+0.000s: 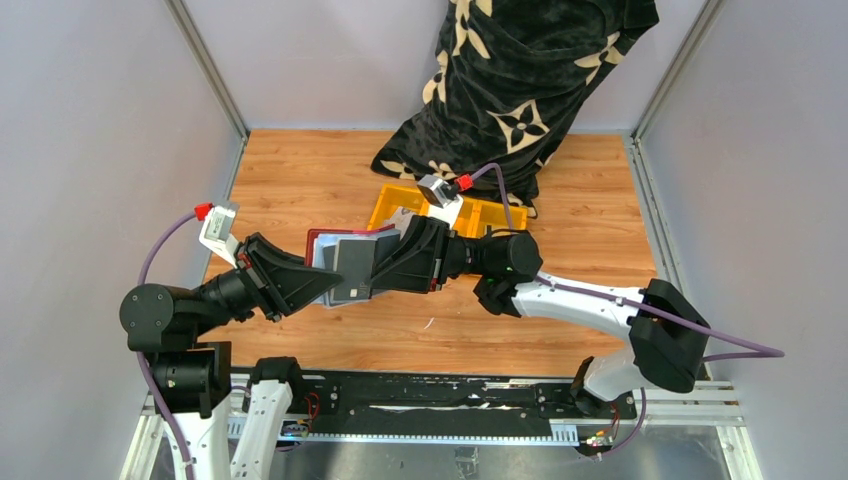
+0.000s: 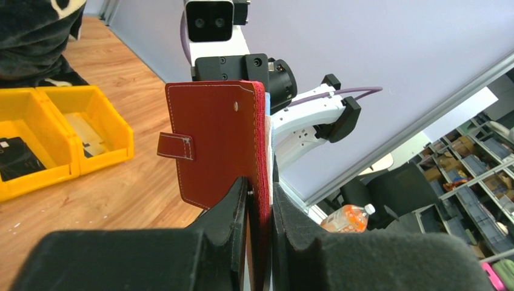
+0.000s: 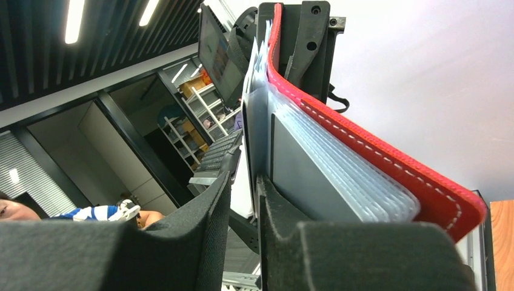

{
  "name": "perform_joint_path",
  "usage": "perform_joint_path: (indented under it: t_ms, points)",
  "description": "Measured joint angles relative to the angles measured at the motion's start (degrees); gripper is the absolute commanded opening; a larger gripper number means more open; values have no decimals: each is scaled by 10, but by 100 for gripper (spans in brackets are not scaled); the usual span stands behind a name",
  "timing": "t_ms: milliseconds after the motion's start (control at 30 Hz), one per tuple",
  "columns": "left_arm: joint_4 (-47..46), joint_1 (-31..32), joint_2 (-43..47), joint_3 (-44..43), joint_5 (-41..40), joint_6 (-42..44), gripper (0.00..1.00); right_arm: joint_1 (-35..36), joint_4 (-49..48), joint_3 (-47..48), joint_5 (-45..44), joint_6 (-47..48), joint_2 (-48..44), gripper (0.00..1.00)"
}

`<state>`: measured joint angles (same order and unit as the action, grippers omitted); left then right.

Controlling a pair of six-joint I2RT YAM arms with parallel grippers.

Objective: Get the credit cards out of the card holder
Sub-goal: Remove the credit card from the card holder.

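Observation:
The dark red card holder [image 1: 312, 240] is held open above the table between both arms. My left gripper [image 1: 322, 285] is shut on its red cover [image 2: 212, 139], with the snap tab [image 2: 176, 145] hanging to the left. Its inside holds clear sleeves and grey credit cards [image 3: 303, 176]; a dark grey card [image 1: 353, 270] faces up. My right gripper [image 1: 378, 268] is at that card's right edge. In the right wrist view its fingers [image 3: 243, 179] stand slightly apart, with a thin card edge [image 3: 254, 121] between them against the right finger.
A yellow three-compartment bin [image 1: 395, 205] stands behind the grippers; a black object [image 2: 15, 157] lies in one compartment. A black cloth with tan flower marks [image 1: 520, 80] hangs at the back. Metal frame posts border the wooden table [image 1: 300, 170].

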<state>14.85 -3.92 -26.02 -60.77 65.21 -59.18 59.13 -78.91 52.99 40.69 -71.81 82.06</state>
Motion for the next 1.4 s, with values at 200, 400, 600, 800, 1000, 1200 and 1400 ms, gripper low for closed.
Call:
perform_joint_path:
  t_ms: [200, 400, 600, 800, 1000, 1200, 1400]
  points:
    - [-2, 0, 0, 0, 0, 0, 15, 0, -9, 0, -2, -8, 10, 0]
    - [-2, 0, 0, 0, 1, 0, 15, 0, -22, -4, -5, -14, 12, 0]
    - [7, 0, -2, 0, 4, 2, 16, 0, -31, -20, -22, -16, 10, 0]
    - [11, 0, -2, 0, 3, 5, 19, 0, -34, -25, -26, -16, 9, 0]
    - [16, 0, -2, 0, 8, 5, 19, 0, -31, -36, -30, -15, -1, 0]
    - [18, 0, -2, 0, 12, 7, 11, -1, -26, -38, -30, -12, -7, 17]
    - [17, 0, -1, -2, 10, 11, 10, -7, -38, -29, -28, -18, -7, 20]
